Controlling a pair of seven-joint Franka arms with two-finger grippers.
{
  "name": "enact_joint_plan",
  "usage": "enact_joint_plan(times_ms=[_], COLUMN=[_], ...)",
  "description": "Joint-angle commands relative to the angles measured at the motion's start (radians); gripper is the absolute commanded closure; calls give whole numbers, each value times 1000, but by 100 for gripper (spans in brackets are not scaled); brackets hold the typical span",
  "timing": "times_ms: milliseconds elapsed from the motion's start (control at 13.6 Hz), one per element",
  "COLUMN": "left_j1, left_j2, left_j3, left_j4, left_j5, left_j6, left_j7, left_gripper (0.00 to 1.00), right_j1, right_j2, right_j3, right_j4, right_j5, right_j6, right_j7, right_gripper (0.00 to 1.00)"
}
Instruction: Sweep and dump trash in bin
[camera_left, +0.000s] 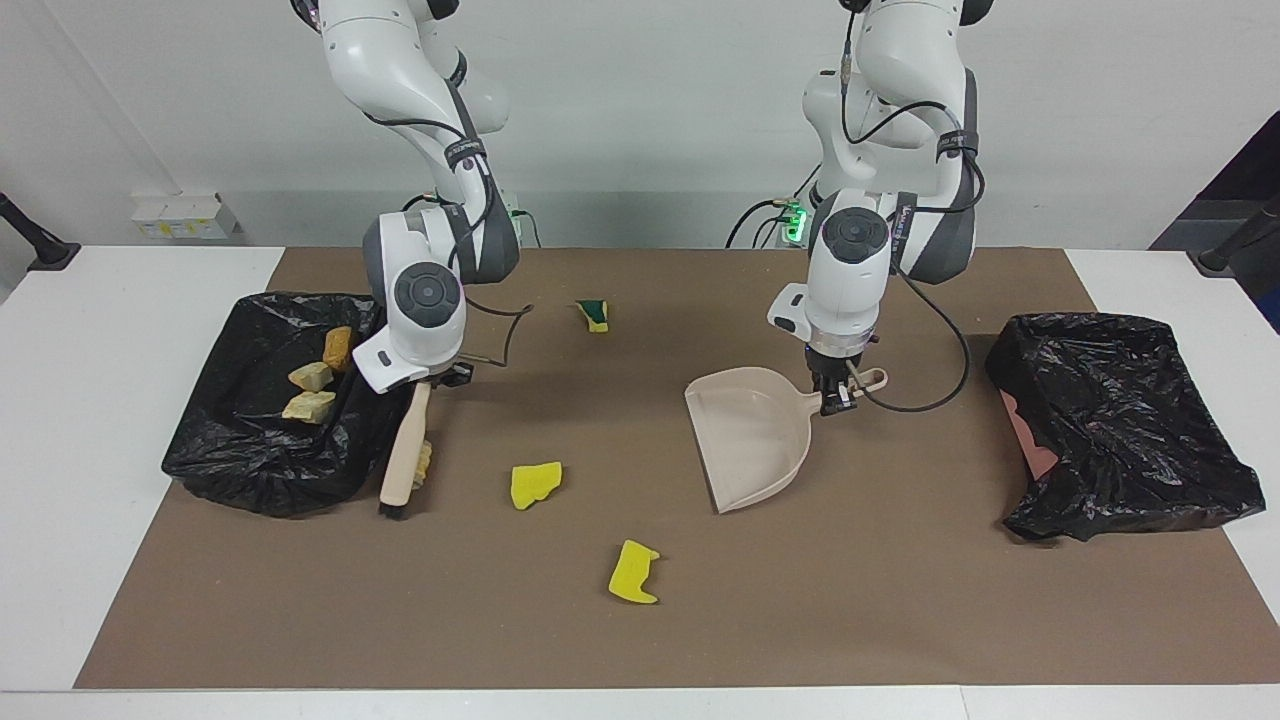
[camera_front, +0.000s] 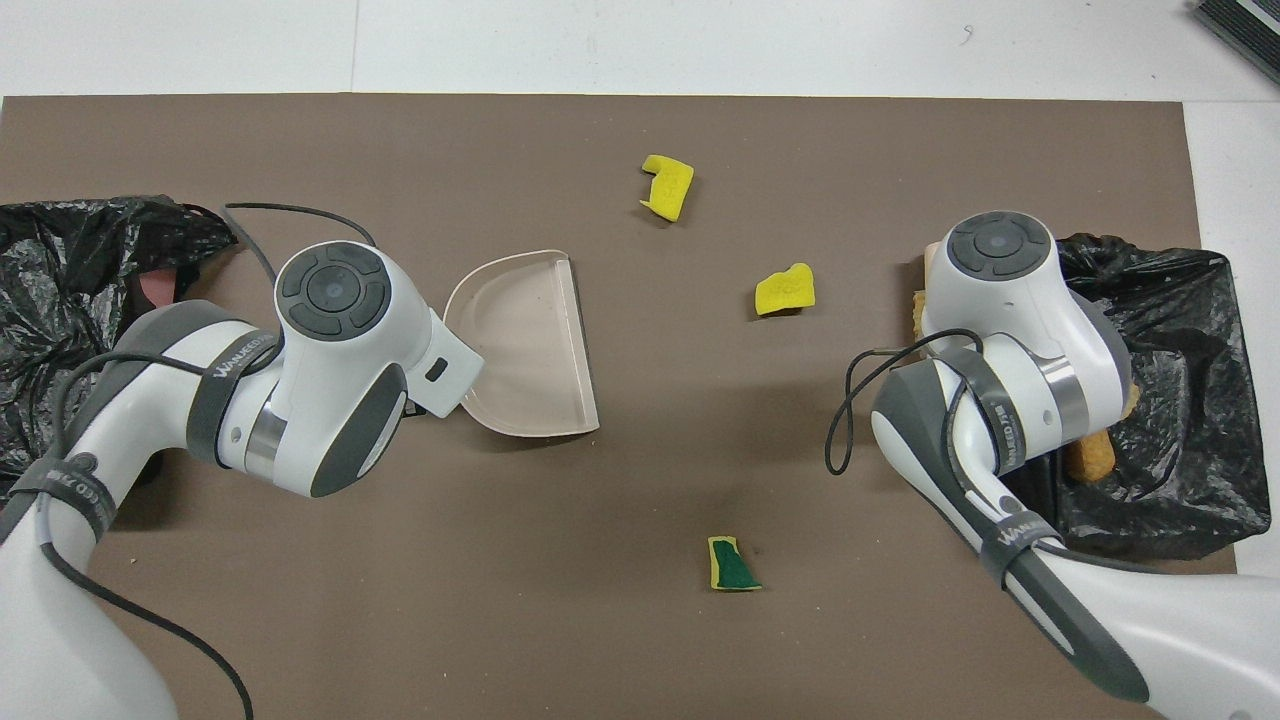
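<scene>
Right gripper (camera_left: 428, 378) is clamping the top of a wooden-handled brush (camera_left: 405, 462), whose dark bristles are touching the brown mat (camera_left: 900, 600) just beside the black-lined bin (camera_left: 265, 455) at the right arm's end. A bread-like chunk (camera_left: 424, 462) is peeking out from under the brush handle, on the side away from the bin. Left gripper (camera_left: 835, 392) is pinching the handle of the beige dustpan (camera_left: 750, 435), which is resting on the mat. 3 bread chunks (camera_left: 318, 378) are lying in the bin. 2 yellow sponge scraps (camera_left: 535, 484) are sitting on the mat between brush and dustpan, and 1 green-backed scrap (camera_left: 594, 313) is lying nearer to the robots.
</scene>
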Motion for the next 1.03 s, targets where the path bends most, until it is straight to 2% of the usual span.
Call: enact_joint_plan(times_ms=[0,73,367,954], left_j1=[-5,-5,-4,5], left_j2=[-36,-36,-36,-49], left_j3=[3,3,2,0], left_j4=[-48,-48,-50,-79], left_j5=[21,21,21,19], left_j6=[44,50,49,52], left_j7=[-3,-3,-3,-3], left_gripper=[100,100,100,100], right_j1=[37,58,163,377], right_j2=[30,51,108,114], right_j3=[20,24,26,40], right_j4=[22,42,117,114], right_j5=[90,151,255,452], right_j6=[76,104,118,289], right_j7=[-39,-46,-50,-75], right_gripper=[100,100,100,100])
